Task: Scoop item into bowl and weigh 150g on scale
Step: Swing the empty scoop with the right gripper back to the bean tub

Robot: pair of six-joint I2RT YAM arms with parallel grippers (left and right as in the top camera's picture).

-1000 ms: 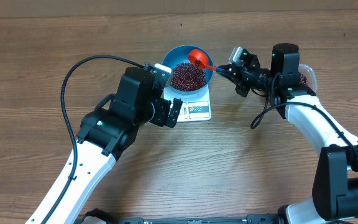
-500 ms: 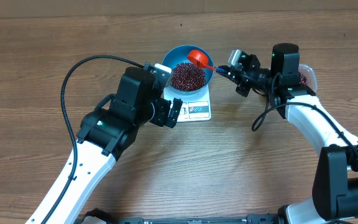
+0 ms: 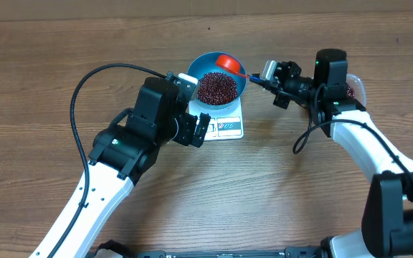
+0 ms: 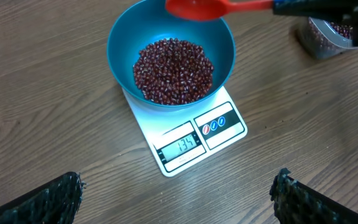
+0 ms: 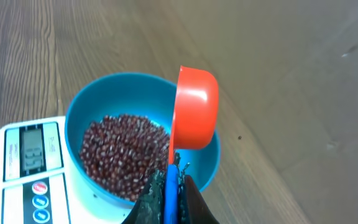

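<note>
The blue bowl [image 3: 196, 72] stands on the white scale [image 3: 229, 127], with a heap of dark red beans [image 3: 216, 87] inside it. My right gripper [image 3: 258, 79] is shut on the blue handle of a red scoop [image 3: 227, 63], which hangs tipped over the bowl's far right rim. In the right wrist view the scoop [image 5: 194, 109] shows its back above the beans [image 5: 123, 152]. My left gripper [image 3: 201, 129] stands open at the scale's front left, holding nothing. In the left wrist view the scale [image 4: 197, 140] reads 134.
A clear plastic tub [image 3: 353, 87] with more beans sits right of the bowl, behind my right arm. A black cable [image 3: 84, 86] loops over the table left of my left arm. The table's far edge [image 3: 206, 13] runs along the top.
The right gripper has risen slightly and turned and the scoop has moved a little toward the bowl's far rim. The left arm has not moved.
</note>
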